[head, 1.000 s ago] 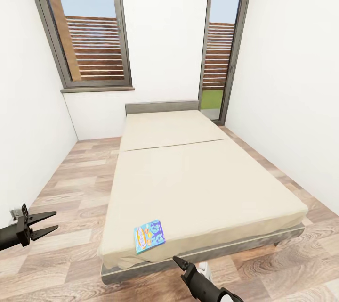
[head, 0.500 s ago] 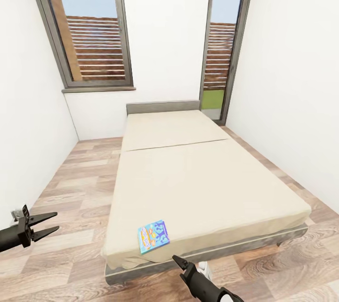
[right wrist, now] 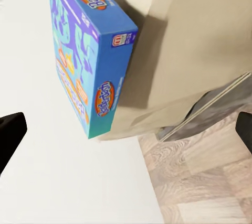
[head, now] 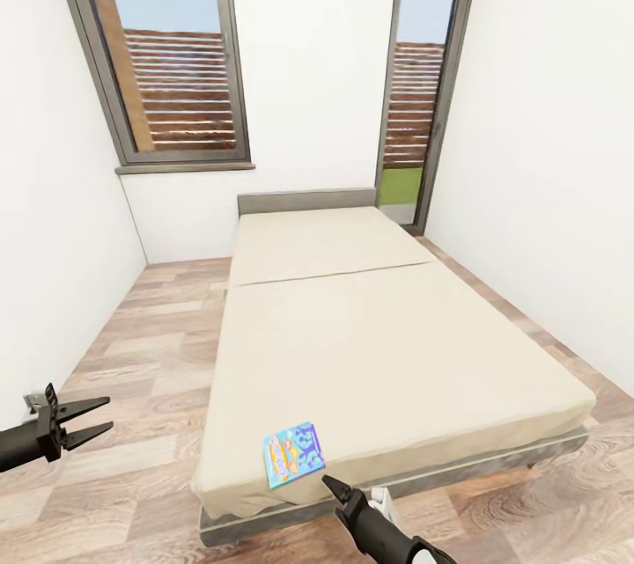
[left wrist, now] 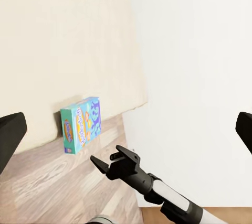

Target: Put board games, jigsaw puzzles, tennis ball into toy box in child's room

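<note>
Right gripper (head: 337, 491) open just below blue board game (head: 294, 454).

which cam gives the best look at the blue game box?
Right wrist view: the blue game box is close up, with printed top and side legible. The head view shows it small, flat near the bed's foot corner. The left wrist view shows it small, behind the right end effector.
</note>
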Tool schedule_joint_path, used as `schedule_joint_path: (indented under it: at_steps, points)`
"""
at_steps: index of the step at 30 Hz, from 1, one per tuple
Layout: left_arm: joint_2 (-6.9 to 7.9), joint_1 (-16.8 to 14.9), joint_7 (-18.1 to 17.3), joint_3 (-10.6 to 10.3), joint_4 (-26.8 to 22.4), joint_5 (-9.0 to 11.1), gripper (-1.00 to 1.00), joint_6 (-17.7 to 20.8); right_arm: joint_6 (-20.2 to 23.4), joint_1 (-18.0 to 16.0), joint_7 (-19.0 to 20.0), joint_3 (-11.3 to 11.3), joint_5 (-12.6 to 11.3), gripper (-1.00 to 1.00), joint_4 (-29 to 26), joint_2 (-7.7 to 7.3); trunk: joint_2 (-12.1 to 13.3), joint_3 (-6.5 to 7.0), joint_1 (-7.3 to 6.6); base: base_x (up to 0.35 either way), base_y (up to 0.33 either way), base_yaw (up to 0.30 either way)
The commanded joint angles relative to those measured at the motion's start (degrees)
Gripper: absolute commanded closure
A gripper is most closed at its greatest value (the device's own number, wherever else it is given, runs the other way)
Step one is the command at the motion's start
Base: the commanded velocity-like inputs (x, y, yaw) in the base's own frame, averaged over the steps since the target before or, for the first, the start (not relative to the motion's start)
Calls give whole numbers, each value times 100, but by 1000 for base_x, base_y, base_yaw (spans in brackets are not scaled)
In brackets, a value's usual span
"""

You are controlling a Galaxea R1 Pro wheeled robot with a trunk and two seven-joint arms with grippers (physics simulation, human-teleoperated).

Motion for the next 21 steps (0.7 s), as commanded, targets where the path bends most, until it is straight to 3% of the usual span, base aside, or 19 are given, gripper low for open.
schedule_joint_path:
  at_steps: [1,18,21]
  points:
    - [0,-3,-15,-2,1,9,-100,52,54,-2,5,-20,-40,-100,-1,2,-2,-5,0,75,37,0]
    - [-13,-3,-14,-2,3,18,-100,22,61,-2,7,-20,-46,-100,-1,4,-2,-5,0,49,24,0]
    - [-35,-3,-14,-2,2,15,-100,22,56,-2,6,-20,-46,-100,-1,5,-123,-59,66,4,2,0]
